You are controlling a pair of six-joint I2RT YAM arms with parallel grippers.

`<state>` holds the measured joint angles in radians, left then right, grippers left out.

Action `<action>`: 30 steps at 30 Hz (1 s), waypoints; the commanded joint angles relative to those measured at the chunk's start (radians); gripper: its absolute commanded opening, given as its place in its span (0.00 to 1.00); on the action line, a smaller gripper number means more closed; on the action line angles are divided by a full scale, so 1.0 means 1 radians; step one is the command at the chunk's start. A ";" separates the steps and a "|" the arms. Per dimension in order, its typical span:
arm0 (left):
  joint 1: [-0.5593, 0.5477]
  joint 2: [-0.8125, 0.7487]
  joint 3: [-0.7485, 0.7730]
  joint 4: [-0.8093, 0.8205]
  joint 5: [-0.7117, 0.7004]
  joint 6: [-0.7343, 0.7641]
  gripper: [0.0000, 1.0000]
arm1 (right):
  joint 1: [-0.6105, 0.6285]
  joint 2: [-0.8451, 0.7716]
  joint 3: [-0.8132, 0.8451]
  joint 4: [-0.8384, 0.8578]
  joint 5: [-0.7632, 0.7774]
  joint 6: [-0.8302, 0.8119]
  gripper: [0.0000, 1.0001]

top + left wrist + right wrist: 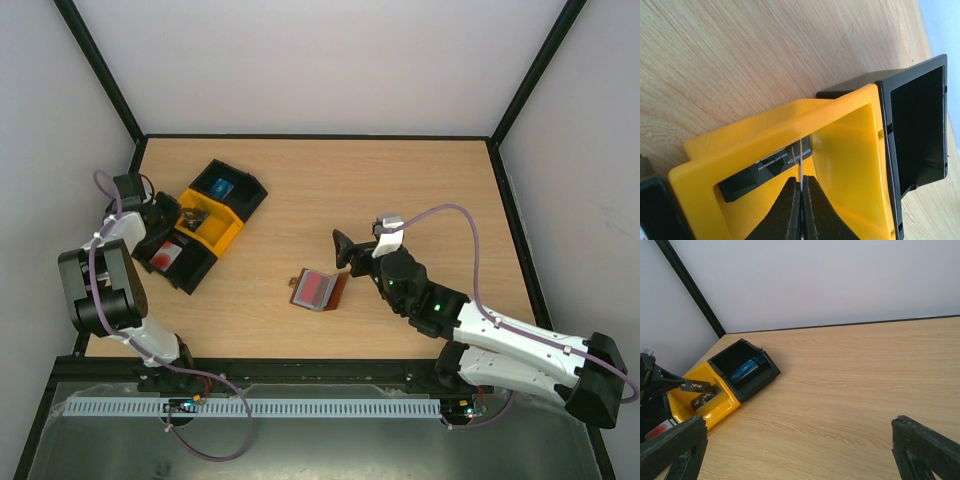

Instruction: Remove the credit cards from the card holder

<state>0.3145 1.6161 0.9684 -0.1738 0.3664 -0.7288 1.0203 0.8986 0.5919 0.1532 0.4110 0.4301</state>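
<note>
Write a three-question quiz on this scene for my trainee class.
1. True or false: the red card lies in the open card holder.
2. Over which colour of bin does the left hand hold its dark card?
3. The right hand is: A open; B shut on the red card; C shut on the card holder.
Key: 1 true; 2 the yellow bin; 3 A.
</note>
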 commanded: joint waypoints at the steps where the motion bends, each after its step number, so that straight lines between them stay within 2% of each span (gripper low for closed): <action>1: 0.005 0.038 0.049 0.027 0.017 -0.011 0.04 | -0.005 -0.028 -0.010 -0.030 0.043 -0.008 0.98; 8: 0.006 0.072 0.073 0.015 -0.006 -0.001 0.05 | -0.005 -0.038 -0.015 -0.038 0.050 -0.013 0.98; 13: 0.005 0.095 0.075 0.016 -0.005 0.001 0.08 | -0.005 -0.037 -0.016 -0.041 0.051 -0.014 0.98; 16: 0.006 0.099 0.081 0.009 -0.006 0.003 0.15 | -0.005 -0.038 -0.017 -0.046 0.053 -0.017 0.98; 30: 0.006 0.081 0.104 -0.013 -0.032 0.009 0.21 | -0.004 -0.036 -0.026 -0.053 0.039 -0.007 0.98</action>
<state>0.3145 1.7031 1.0351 -0.1703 0.3641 -0.7277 1.0203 0.8768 0.5755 0.1284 0.4461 0.4217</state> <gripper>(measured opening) 0.194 0.976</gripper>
